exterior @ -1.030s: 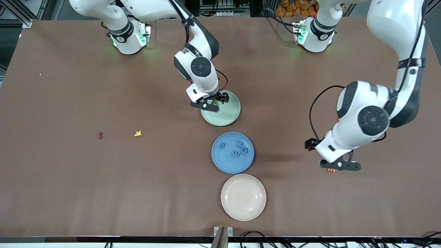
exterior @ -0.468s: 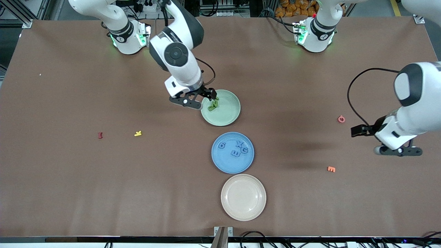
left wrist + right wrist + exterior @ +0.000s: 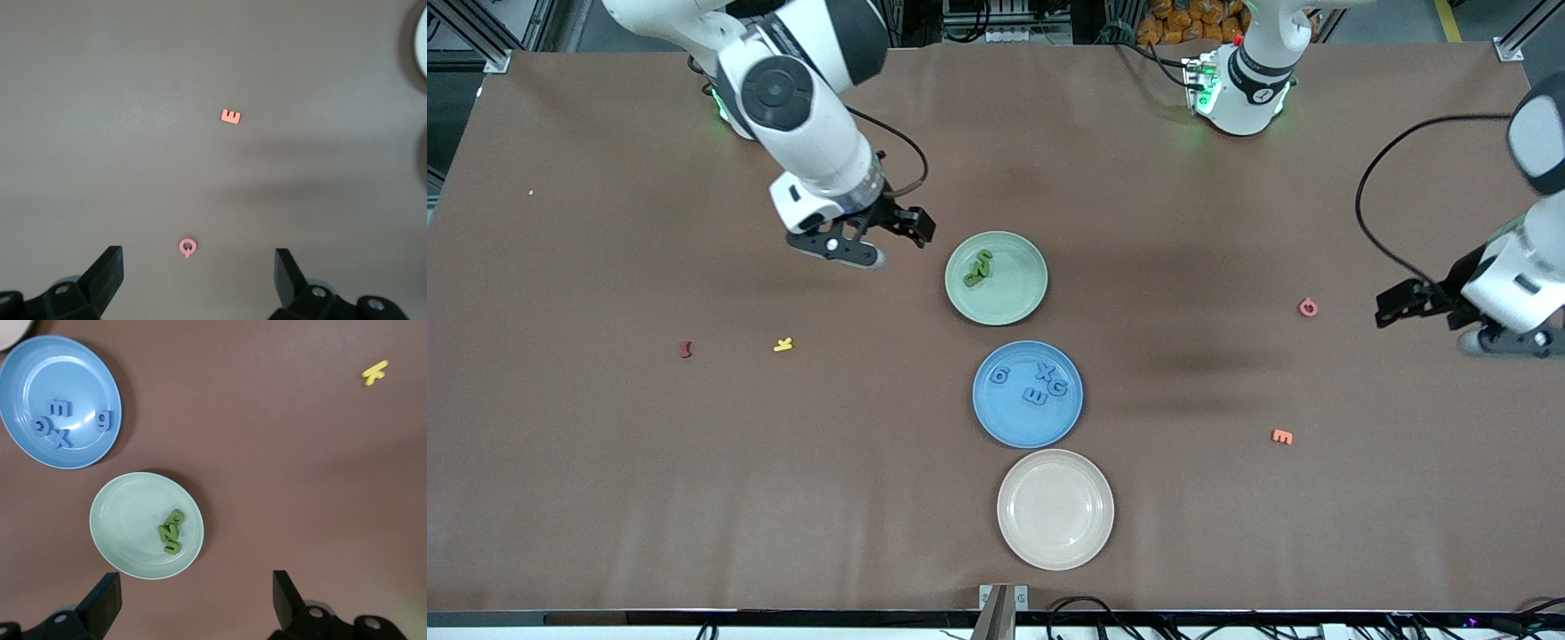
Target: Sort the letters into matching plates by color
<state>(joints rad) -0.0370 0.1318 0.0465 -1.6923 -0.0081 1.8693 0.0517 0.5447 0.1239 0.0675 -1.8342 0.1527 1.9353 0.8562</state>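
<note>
1. Right gripper (image 3: 876, 244): held in the air over bare table, toward the right arm's end from the mint-green plate (image 3: 1021, 298). Its two fingers (image 3: 100, 603) stood wide apart with nothing between them and touching nothing.
2. Green letters (image 3: 978, 268): lay in a tight overlapping cluster inside the mint-green plate, on the part of its floor toward the right arm's end, well clear of the right gripper. Their number cannot be told from the cluster.
3. Left gripper (image 3: 1480, 324): held in the air over bare table, far toward the left arm's end from the mint-green plate. Its fingers (image 3: 103, 277) were spread wide, empty, in contact with nothing.
4. Blue plate (image 3: 996, 418): stood just nearer the front camera than the mint-green plate, rims close but apart.
5. Blue letters (image 3: 1035, 385): four pieces lay flat inside the blue plate, a "6" apart from a group of three.
6. Cream plate (image 3: 1055, 547): stood nearer the camera again than the mint-green plate, just past the blue one.
7. Pink ring-shaped piece (image 3: 1307, 308) and orange "E" (image 3: 1281, 436): lay on the table toward the left arm's end from the mint-green plate, the "E" nearer the camera.
8. Yellow piece (image 3: 783, 344) and dark red piece (image 3: 686, 349): lay on the table toward the right arm's end from the mint-green plate, the red one the more distant from it.
</note>
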